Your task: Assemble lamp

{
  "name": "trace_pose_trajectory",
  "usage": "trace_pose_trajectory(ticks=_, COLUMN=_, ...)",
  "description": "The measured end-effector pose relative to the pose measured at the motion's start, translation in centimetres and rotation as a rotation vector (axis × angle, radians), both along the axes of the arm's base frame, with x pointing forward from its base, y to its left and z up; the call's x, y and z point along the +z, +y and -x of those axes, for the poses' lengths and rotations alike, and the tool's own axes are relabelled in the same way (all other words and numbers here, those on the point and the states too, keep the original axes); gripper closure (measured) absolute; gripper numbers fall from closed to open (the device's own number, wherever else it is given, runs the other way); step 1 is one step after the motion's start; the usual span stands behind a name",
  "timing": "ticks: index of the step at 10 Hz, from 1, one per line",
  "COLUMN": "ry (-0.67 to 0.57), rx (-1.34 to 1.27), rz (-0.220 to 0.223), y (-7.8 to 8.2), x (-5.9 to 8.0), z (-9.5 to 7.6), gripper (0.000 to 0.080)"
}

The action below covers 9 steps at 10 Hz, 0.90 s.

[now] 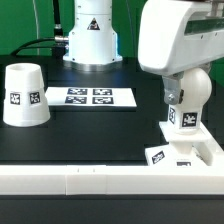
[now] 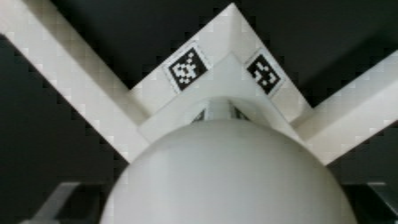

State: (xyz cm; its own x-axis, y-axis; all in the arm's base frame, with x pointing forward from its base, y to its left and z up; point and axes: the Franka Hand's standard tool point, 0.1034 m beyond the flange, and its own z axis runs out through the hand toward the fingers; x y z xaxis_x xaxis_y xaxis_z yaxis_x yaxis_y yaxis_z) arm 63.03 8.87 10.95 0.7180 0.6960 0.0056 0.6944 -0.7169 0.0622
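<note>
The white ball-headed bulb (image 1: pixel 186 100) hangs upright under my gripper (image 1: pixel 185 82), which is shut on it. Its lower end meets the top of the blocky square base (image 1: pixel 192 148), which rests on the black table at the exterior view's right. In the wrist view the bulb's round head (image 2: pixel 222 165) fills the lower middle between my gripper (image 2: pixel 222 208) jaws. The base (image 2: pixel 222 70) shows its two tags beyond the bulb. The tapered shade (image 1: pixel 24 96) stands mouth down at the exterior view's left, far from my gripper.
The marker board (image 1: pixel 91 97) lies flat at the back middle. A long white rail (image 1: pixel 90 181) runs along the table's front and turns a corner by the base (image 2: pixel 63 60). The robot's own pedestal (image 1: pixel 92 35) stands at the back.
</note>
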Motion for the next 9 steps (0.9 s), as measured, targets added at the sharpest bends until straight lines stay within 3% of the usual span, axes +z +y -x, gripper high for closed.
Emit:
trace_pose_trajectory(ticks=4, ry=-0.008, rx=-0.242, rz=-0.018, y=0.03, x=-0.01, z=0.03, gripper=0.0222)
trace_pose_trajectory(ticks=7, ry=-0.01, rx=-0.547, rz=-0.075, y=-0.2, x=0.02, z=-0.03, gripper=0.0222)
trace_pose_trajectory(ticks=9, ry=-0.014, rx=-0.687, rz=-0.089, y=-0.26, x=0.02, z=-0.14, gripper=0.0222)
